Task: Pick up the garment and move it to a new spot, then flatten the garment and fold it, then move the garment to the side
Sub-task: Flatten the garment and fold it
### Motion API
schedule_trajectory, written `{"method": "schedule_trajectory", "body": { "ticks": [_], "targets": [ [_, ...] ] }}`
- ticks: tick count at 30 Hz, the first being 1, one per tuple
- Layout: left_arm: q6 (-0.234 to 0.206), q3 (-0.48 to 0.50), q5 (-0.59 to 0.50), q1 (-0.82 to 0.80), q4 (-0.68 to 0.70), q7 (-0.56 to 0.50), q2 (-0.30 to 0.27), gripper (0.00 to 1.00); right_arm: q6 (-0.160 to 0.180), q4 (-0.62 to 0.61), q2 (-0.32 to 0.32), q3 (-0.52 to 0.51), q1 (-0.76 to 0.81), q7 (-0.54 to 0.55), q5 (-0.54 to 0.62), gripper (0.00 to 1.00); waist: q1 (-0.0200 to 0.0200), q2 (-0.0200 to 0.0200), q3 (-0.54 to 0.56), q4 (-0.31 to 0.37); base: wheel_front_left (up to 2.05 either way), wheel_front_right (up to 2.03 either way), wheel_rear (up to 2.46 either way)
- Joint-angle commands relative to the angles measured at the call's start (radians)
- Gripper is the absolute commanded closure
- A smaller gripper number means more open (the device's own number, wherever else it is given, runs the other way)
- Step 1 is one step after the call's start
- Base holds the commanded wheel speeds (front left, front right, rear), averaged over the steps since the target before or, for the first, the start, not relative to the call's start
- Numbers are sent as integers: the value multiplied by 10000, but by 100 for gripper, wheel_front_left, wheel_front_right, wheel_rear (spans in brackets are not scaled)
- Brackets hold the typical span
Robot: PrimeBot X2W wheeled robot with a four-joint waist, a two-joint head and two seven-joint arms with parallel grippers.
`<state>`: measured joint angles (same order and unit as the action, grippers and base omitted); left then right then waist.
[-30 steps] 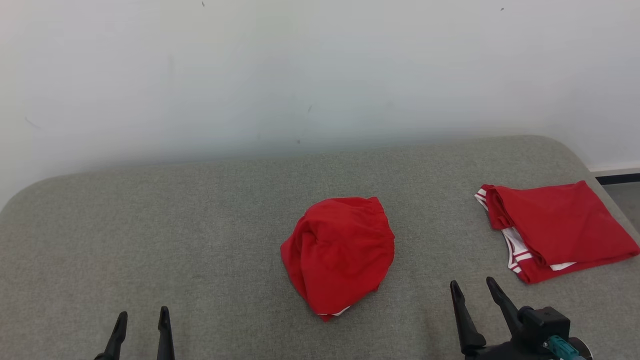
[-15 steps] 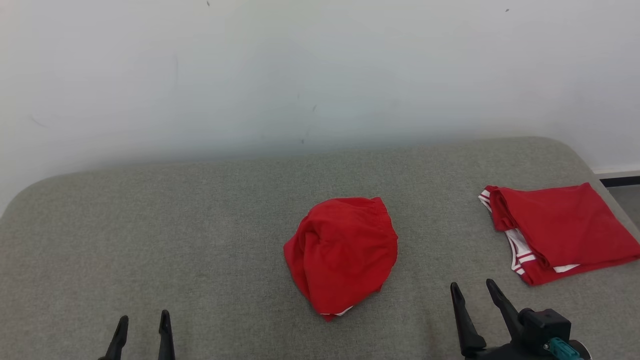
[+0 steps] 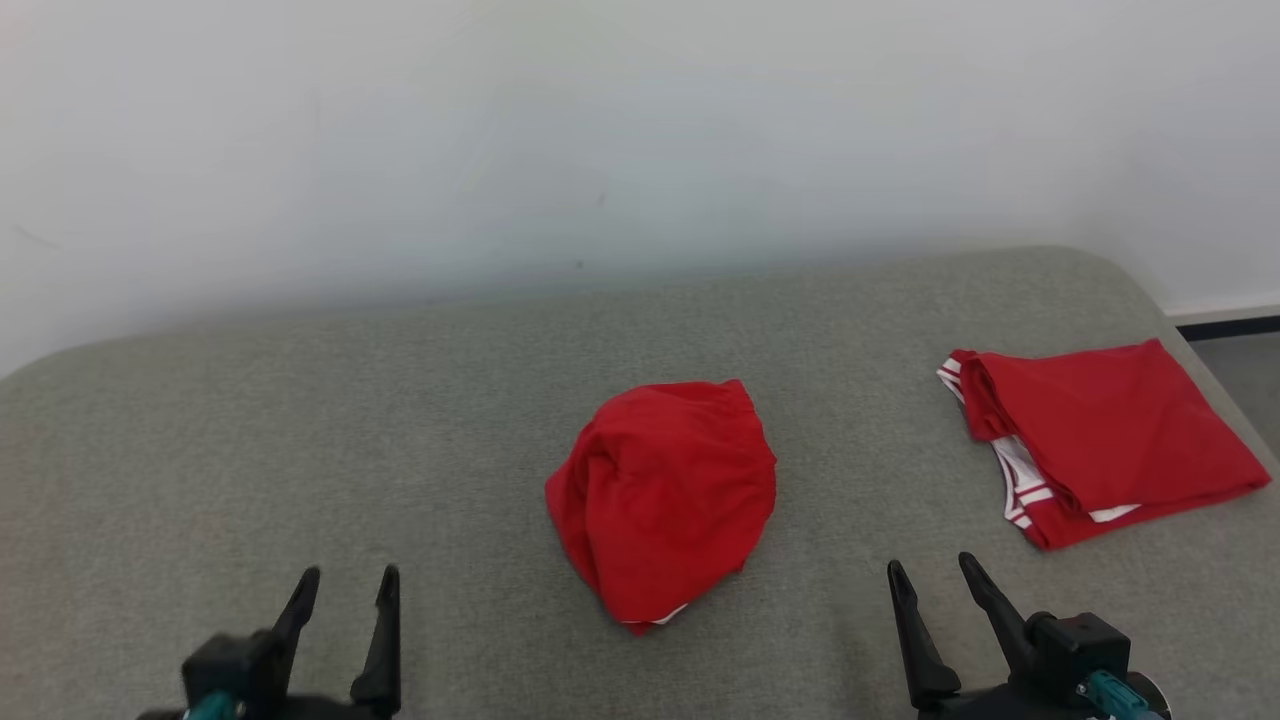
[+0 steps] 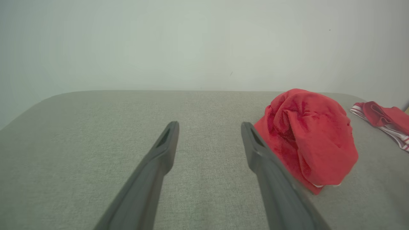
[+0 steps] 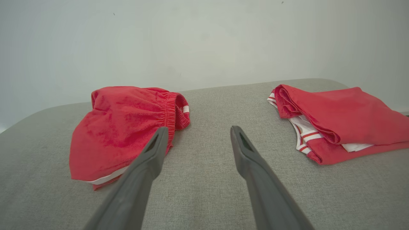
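A crumpled red garment (image 3: 662,498) with a thin white trim lies bunched in the middle of the grey cushion (image 3: 300,440); it also shows in the left wrist view (image 4: 310,137) and the right wrist view (image 5: 124,127). My left gripper (image 3: 348,584) stands open at the lower left, well short of the garment, nothing between its fingers (image 4: 166,143). My right gripper (image 3: 932,575) is open at the lower right, to the garment's right and nearer me, also empty.
A second red garment (image 3: 1095,435) with white stripes lies folded at the cushion's right end (image 5: 338,123), close to the edge. A pale wall rises behind the cushion. A strip of floor and dark skirting shows at far right (image 3: 1225,328).
The head camera has shifted a little, so the whole scene sits slightly upper-left. My left gripper has come further into view and moved right. The garments have not moved.
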<state>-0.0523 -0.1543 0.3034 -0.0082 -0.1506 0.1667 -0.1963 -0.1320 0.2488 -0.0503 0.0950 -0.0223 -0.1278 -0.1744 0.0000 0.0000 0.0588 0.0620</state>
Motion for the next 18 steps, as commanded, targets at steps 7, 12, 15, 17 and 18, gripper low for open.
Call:
{"method": "schedule_trajectory", "body": {
  "ticks": [7,12,15,17,18],
  "targets": [
    [881,-840,446,-2319,-1069,-2124,216,0,29,86,-1,208,-297,-67,-33,0,0,0,-523,1031,0,0,0],
    [987,-1179,542,-3267,-1744,-2952,519,0,29,120,-1,436,-470,-103,-98,0,0,0,-755,1696,0,0,0],
    [881,-1323,539,-3758,-2310,-3302,706,0,29,149,-1,516,-596,-151,-129,0,0,0,-903,2190,0,0,0],
    [698,-1323,580,-3972,-2669,-3551,805,0,29,175,-1,526,-614,-186,-158,0,0,0,-981,2482,0,0,0],
    [609,-1322,585,-4054,-2824,-3670,841,0,29,205,-1,516,-624,-211,-172,0,0,0,-1021,2606,0,0,0]
  ]
}}
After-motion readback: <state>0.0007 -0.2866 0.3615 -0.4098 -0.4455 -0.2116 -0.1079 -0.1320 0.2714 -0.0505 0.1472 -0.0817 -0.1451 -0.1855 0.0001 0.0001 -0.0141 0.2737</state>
